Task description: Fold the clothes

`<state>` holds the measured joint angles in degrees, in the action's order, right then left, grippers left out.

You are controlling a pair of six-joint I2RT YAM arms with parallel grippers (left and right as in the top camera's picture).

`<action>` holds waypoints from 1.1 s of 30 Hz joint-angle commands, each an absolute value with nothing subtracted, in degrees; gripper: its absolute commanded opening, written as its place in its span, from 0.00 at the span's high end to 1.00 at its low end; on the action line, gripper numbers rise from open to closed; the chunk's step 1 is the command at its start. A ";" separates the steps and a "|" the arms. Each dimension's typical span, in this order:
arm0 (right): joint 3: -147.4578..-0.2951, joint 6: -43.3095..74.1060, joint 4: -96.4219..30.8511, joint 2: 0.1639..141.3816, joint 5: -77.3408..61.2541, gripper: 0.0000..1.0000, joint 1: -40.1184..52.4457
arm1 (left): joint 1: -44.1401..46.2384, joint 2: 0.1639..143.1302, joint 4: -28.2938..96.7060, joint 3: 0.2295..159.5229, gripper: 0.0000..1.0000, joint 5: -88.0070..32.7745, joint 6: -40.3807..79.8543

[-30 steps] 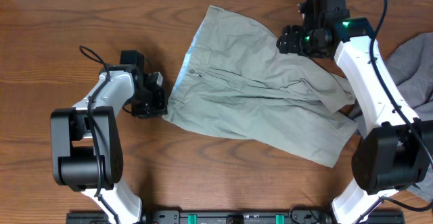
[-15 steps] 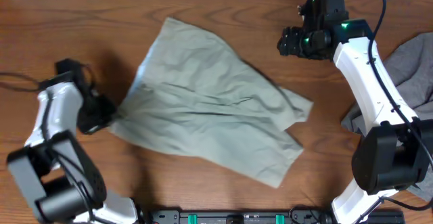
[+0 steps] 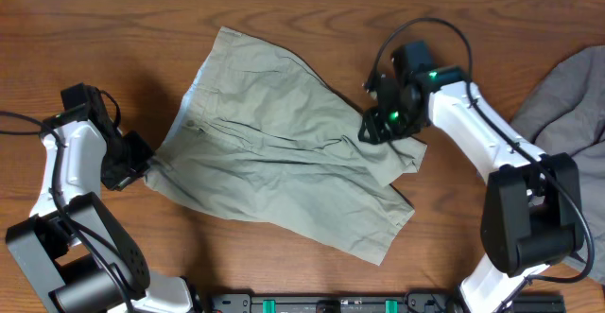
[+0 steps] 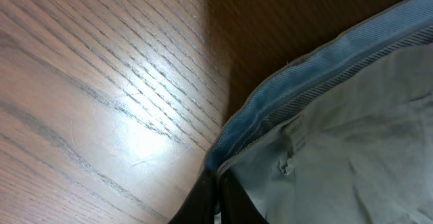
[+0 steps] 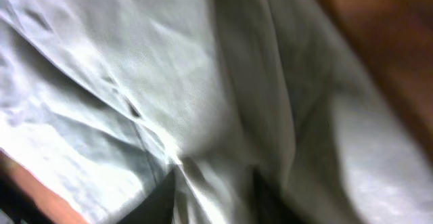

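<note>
While the shorts (image 3: 274,162) lie spread on the table (image 3: 95,29), the left gripper (image 3: 142,162) pinches their waistband corner tight; the right gripper (image 3: 373,129) straddles a leg fold, blurred, grip unclear. The grey garment (image 3: 567,95) sits far right.

The shorts (image 3: 284,162) lie spread across the middle of the table (image 3: 95,29), slanting from the far left towards the near right; their waistband (image 3: 189,105) runs along the left end, and the legs reach right and nearward. My left gripper (image 3: 142,162) sits at the waistband's near corner, touching it, with the tabletop to its left; from my left wrist the waistband edge climbs from the lower middle to the upper right, held up off the table at the gripper's end. My right gripper (image 3: 376,129) is down on the shorts' right edge, cloth lying between its fingers (image 5: 159,197); the other garment (image 3: 567,91) lies at the table's right edge, well apart from the shorts, right of my right arm.
</note>
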<state>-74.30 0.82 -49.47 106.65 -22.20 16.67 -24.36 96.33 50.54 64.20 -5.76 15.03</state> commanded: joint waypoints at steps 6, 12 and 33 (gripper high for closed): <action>-75.77 14.28 -45.63 105.51 -0.05 0.99 14.24 | -24.32 96.23 50.57 64.18 0.94 -4.82 15.29; -83.46 12.36 -28.16 104.38 0.19 0.99 8.25 | -24.32 96.23 50.13 64.20 0.94 -4.45 15.33; -76.47 17.10 -40.95 105.56 -0.14 0.36 5.63 | -24.32 96.23 50.04 64.20 0.70 -4.45 15.33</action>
<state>-80.51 13.30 -41.93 105.62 -3.07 5.48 -24.01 96.33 49.89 64.20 -5.52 15.22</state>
